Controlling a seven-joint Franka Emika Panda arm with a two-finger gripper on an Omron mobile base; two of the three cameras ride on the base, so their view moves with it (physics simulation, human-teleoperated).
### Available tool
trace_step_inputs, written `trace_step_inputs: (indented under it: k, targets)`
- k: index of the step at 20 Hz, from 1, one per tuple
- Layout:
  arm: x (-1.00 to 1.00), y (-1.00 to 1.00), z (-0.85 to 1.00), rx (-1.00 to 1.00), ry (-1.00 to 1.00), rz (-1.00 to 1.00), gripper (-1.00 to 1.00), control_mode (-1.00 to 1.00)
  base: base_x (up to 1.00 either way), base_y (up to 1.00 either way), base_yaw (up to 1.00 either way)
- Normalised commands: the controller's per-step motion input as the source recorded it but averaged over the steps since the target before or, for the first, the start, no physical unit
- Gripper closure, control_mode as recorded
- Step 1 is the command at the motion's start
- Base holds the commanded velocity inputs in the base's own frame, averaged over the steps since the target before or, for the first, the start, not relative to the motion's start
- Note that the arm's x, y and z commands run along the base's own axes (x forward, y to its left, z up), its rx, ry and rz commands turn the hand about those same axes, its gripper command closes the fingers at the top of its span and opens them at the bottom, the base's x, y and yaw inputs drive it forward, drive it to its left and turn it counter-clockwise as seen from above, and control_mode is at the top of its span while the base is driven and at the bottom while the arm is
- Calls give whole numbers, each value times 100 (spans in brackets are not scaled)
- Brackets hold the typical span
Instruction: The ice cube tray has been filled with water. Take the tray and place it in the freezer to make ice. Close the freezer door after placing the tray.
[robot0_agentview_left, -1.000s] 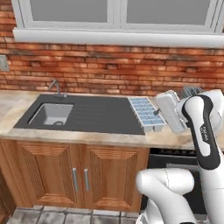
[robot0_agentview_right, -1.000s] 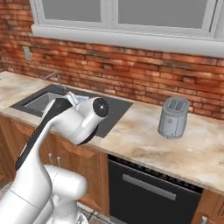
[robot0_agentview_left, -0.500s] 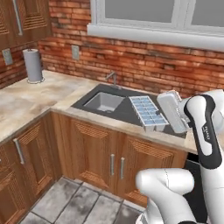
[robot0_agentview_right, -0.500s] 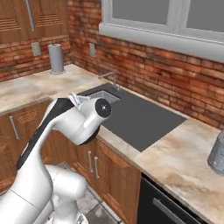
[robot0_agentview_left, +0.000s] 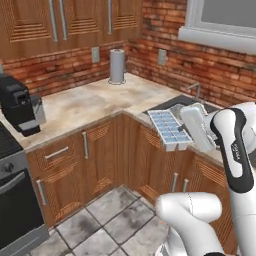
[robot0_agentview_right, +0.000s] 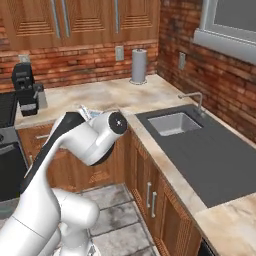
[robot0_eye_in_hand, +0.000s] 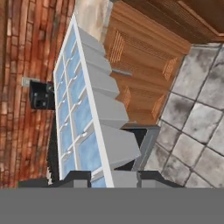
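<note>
In the left base view, the ice cube tray (robot0_agentview_left: 170, 130) is seen right of centre, held in the air in front of the wooden cabinets (robot0_agentview_left: 100, 155) and about level, with its face of cells turned upward. The water (robot0_agentview_left: 166, 126) shows as pale blue squares in two rows. The gripper (robot0_agentview_left: 189, 134) is closed on the tray's right end, with the white arm rising behind it along the right edge. A paper towel roll (robot0_agentview_left: 117, 66) stands on the counter (robot0_agentview_left: 85, 102) at upper centre, against the brick wall. A black coffee machine (robot0_agentview_left: 19, 105) is placed on the counter at the left, and the sink (robot0_agentview_left: 175, 103) lies just behind the tray.

In the right base view, the arm's white elbow fills the left middle of the frame, and only a corner of the ice cube tray (robot0_agentview_right: 86, 113) is visible above it. The sink (robot0_agentview_right: 174, 123) is set into the counter right of centre, the paper towel roll (robot0_agentview_right: 138, 66) stands at upper centre, and the coffee machine (robot0_agentview_right: 26, 90) is seen at the left.

In the hand view, the ice cube tray (robot0_eye_in_hand: 83, 109) runs from the bottom centre up to the upper left, seen edge-on, with its blue cells on the left side. The dark fingertips (robot0_eye_in_hand: 76, 178) are clamped on its near end at the bottom. A tiled floor (robot0_eye_in_hand: 197, 118) fills the right.
</note>
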Motion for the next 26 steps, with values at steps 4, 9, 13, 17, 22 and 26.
trace_step_inputs:
  k: [4,9,13,17,22,26]
  targets:
    - [0,0,0,0,0,0,100,100,0,44,59]
    - [0,0,0,0,0,0,100,100,0,51,57]
    - [0,0,0,0,0,0,100,100,0,58,54]
    - [0,0,0,0,0,0,100,100,2,62,51]
    - [0,0,0,0,0,0,100,100,11,64,48]
    - [0,0,0,0,0,0,100,100,21,63,46]
